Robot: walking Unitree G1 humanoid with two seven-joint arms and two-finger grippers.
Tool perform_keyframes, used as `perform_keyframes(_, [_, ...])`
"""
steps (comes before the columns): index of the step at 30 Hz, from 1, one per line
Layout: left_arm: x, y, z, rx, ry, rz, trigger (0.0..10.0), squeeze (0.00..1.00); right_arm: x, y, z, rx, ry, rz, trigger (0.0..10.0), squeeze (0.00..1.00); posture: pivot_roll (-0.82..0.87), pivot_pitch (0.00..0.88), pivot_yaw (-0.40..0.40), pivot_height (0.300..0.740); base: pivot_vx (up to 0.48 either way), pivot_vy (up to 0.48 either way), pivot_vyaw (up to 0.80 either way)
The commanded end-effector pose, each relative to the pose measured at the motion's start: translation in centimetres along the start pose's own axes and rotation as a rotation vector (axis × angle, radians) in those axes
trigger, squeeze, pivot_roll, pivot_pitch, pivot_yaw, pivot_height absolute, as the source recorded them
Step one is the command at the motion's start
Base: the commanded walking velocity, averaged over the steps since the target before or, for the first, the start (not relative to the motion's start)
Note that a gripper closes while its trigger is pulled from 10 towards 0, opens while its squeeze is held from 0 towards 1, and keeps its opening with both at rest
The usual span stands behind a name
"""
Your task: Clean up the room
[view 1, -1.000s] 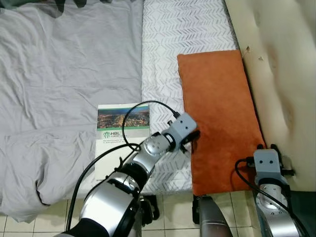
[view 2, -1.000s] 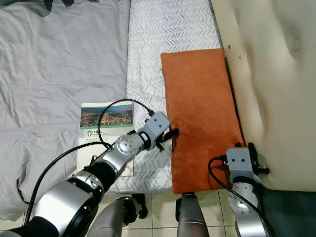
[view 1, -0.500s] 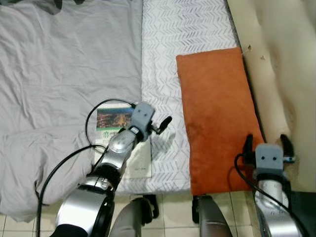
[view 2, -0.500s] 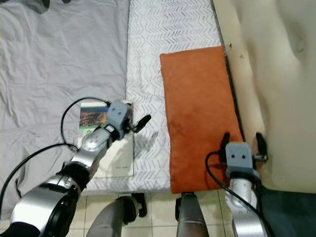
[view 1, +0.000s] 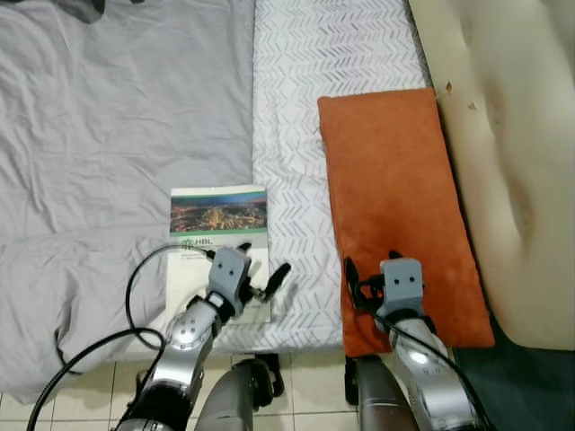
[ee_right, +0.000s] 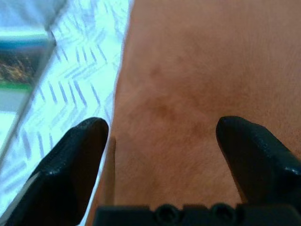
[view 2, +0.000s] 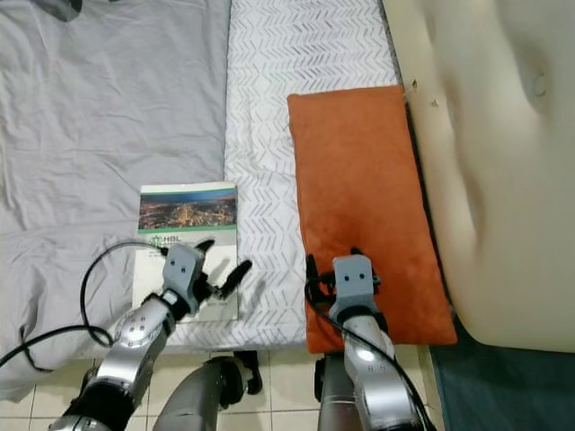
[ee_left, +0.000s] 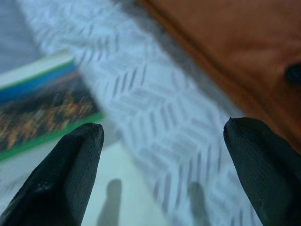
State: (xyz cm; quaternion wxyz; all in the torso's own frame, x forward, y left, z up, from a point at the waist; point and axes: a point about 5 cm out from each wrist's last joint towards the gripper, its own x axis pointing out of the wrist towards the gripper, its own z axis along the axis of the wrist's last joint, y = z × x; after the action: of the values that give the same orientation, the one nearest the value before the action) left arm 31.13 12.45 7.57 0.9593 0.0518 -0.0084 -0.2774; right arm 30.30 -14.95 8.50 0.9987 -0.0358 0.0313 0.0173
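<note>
Looking down at the near edge of a bed. Orange cushion (view 1: 395, 202) lying flat on the white chevron-patterned sheet (view 1: 305, 135), its long side running beside the cream upholstered headboard (view 1: 503, 135). Booklet (view 1: 218, 242) with a city photo on its cover lying on the sheet's other side, just beside the grey duvet (view 1: 117, 135), well apart from the cushion.

Left gripper (view 1: 265, 278) hovering at the booklet's near corner, fingers spread wide, holding nothing; in the left wrist view both fingertips (ee_left: 70, 174) framing patterned sheet, with the booklet's edge (ee_left: 37, 94) to one side and the cushion (ee_left: 225, 56) beyond.

Right gripper (view 1: 370, 268) sitting over the cushion's near end, fingers likewise spread wide and holding nothing; in the right wrist view fingertips (ee_right: 70, 165) straddling the cushion's edge (ee_right: 188, 94) where it meets the sheet.

Tiled floor (view 1: 305, 386) showing below the bed edge.
</note>
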Motion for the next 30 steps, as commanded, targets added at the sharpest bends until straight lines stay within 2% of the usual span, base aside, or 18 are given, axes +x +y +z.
perform_keyframes(1, [-0.7,0.2,-0.4,0.003,0.024,0.004,10.0,1.0,-0.8,-1.8,-2.9,0.051,0.143,-0.101,10.0,0.0,-0.12,0.463,0.092,0.74,0.0,0.0,0.0])
perform_keyframes(2, [-0.8,0.3,-0.4,0.001,0.027,0.004,10.0,0.45,-0.6,-2.5,-3.1,0.07,0.163,-0.135,10.0,0.0,-0.1,0.456,0.091,0.74,0.0,0.0,0.0])
perform_keyframes(3, [-1.0,0.4,-0.4,0.0,0.028,0.003,10.0,0.0,-0.4,-3.0,-3.3,0.093,0.187,-0.169,10.0,0.0,-0.1,0.454,0.091,0.74,0.0,0.0,0.0])
perform_keyframes(6, [-1.4,0.3,-0.5,0.007,0.045,-0.01,10.0,0.0,0.1,-4.1,-3.9,0.145,0.235,-0.209,10.0,0.0,-0.09,0.446,0.09,0.74,0.0,0.0,0.0])
perform_keyframes(8, [-1.9,-0.9,-0.8,-0.019,0.055,-0.065,10.0,0.0,0.4,-5.1,-4.4,0.221,0.281,-0.25,10.0,0.0,-0.09,0.441,0.088,0.74,0.0,0.0,0.0])
perform_keyframes(9, [-2.3,-2.0,-1.0,-0.011,0.055,-0.122,10.0,0.0,0.6,-5.8,-4.6,0.24,0.297,-0.277,10.0,0.0,-0.08,0.438,0.086,0.74,0.0,0.0,0.0])
perform_keyframes(10, [-2.3,-2.0,-1.0,-0.011,0.055,-0.122,10.0,0.0,0.6,-5.8,-4.6,0.24,0.297,-0.277,10.0,0.0,-0.08,0.438,0.086,0.74,0.0,0.0,0.0])
perform_keyframes(11, [-2.5,-4.1,-1.2,-0.026,0.042,-0.218,10.0,0.0,0.9,-7.1,-4.3,0.215,0.29,-0.335,10.0,0.0,-0.08,0.431,0.082,0.74,0.0,0.0,0.0])
perform_keyframes(12, [-2.5,-5.1,-1.2,-0.058,0.034,-0.255,10.0,0.0,1.0,-7.9,-3.6,0.174,0.26,-0.369,10.0,0.0,-0.08,0.431,0.082,0.74,0.0,0.0,0.0])
perform_keyframes(13, [-2.5,-5.1,-1.2,-0.058,0.034,-0.255,10.0,0.0,1.0,-7.9,-3.6,0.174,0.26,-0.369,10.0,0.0,-0.08,0.431,0.082,0.74,0.0,0.0,0.0])
perform_keyframes(14, [-2.2,-6.5,-1.3,-0.136,0.027,-0.294,10.0,0.0,1.5,-9.1,-1.4,0.076,0.152,-0.397,10.0,0.0,-0.08,0.423,0.079,0.74,0.0,0.0,0.0])
perform_keyframes(17, [-1.8,-8.4,-1.6,-0.231,0.042,-0.351,10.0,0.0,1.8,-9.1,1.3,-0.028,0.02,-0.367,10.0,0.0,-0.09,0.418,0.074,0.74,0.0,0.0,0.0])
perform_keyframes(20, [-1.7,-9.9,-1.7,-0.299,0.057,-0.403,10.0,0.0,1.6,-9.1,2.1,-0.065,-0.02,-0.363,10.0,0.0,-0.1,0.415,0.07,0.74,0.0,0.0,0.0])
perform_keyframes(21, [-1.6,-11.8,-1.7,-0.346,0.073,-0.475,10.0,0.0,1.3,-9.5,1.9,-0.076,-0.016,-0.378,10.0,0.0,-0.1,0.415,0.07,0.74,0.0,0.0,0.0])
perform_keyframes(22, [-1.6,-11.8,-1.7,-0.346,0.073,-0.475,10.0,0.0,1.3,-9.5,1.9,-0.076,-0.016,-0.378,10.0,0.0,-0.1,0.415,0.07,0.74,0.0,0.0,0.0])
perform_keyframes(24, [-1.5,-13.4,-1.6,-0.357,0.083,-0.521,10.0,0.0,1.0,-10.3,0.2,-0.034,0.057,-0.414,10.0,0.0,-0.11,0.416,0.074,0.74,0.0,0.0,0.0])
perform_keyframes(27, [-1.5,-13.7,-1.6,-0.357,0.089,-0.525,10.0,0.0,1.0,-10.6,-0.6,0.01,0.095,-0.429,10.0,0.0,-0.11,0.416,0.074,0.74,0.0,0.0,0.0])
perform_keyframes(30, [-1.7,-13.3,-2.0,-0.361,0.117,-0.512,10.0,0.0,1.0,-10.6,-2.6,0.101,0.216,-0.421,10.0,0.0,-0.1,0.42,0.082,0.74,0.0,0.0,0.0])
